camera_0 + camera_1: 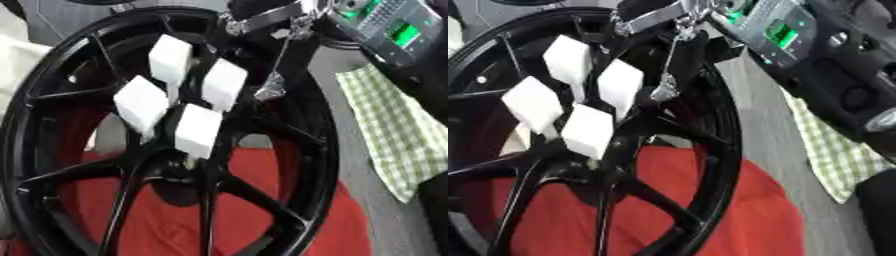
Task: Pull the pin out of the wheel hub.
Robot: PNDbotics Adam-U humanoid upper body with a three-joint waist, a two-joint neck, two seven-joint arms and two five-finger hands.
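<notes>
A large black wheel hub (306, 150) lies tilted across a red cloth, its spokes meeting at the centre (179, 172). Several white blocks stand up from that centre in a cluster; the nearest one (199, 131) sits right over the hub's middle. My right hand (267, 19) comes in from the top right, above the far rim, showing silver links. A thin silver link hangs down from it and ends in a small silver tip (269, 91) just right of the upper right block (224, 84), apart from it. The left hand shows in no view.
My right forearm, with a green-lit panel (780, 31), fills the upper right. A green-and-white checked cloth (398, 135) lies on the grey table (354, 170) right of the wheel. The red cloth (297, 220) spreads under the wheel's near half.
</notes>
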